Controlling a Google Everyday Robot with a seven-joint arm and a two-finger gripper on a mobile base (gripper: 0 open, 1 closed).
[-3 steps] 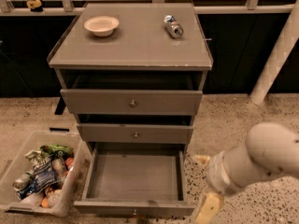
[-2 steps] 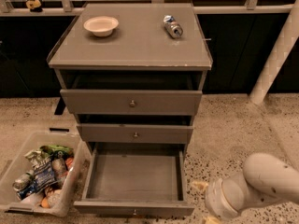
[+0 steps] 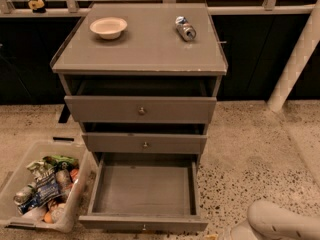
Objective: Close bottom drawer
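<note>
Speckled floor, grey cabinet [image 3: 140, 49]. Bottom drawer [image 3: 142, 191] pulled fully out, empty: probably light, rigid, free-sliding. Push the flat front near its knob [image 3: 144, 228]. Gripper off-frame beyond arm [image 3: 280, 223], lower right; jaw state cannot be told.

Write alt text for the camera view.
The bottom drawer of a grey cabinet stands pulled out and empty. A bowl and a can rest on top, a litter bin stands left; the robot's arm shows lower right, its gripper out of view.
</note>
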